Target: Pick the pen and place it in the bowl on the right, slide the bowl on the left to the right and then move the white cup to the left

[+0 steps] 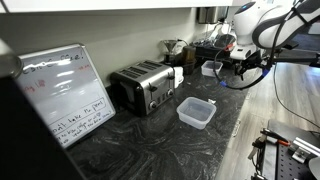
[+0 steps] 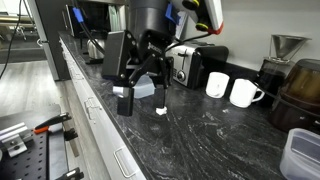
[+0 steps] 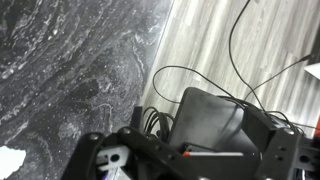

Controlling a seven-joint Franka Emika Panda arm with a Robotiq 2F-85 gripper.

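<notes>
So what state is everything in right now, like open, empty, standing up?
gripper: looks open, nothing between its fingers.
clear container: upright, no lid, looks empty.
white cups: both upright, side by side.
toaster: nothing sticking out of its slots.
whiteboard: propped up, written on.

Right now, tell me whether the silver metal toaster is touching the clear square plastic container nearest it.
Apart. In an exterior view, a strip of dark countertop shows plainly between the silver metal toaster and the clear plastic container.
</notes>
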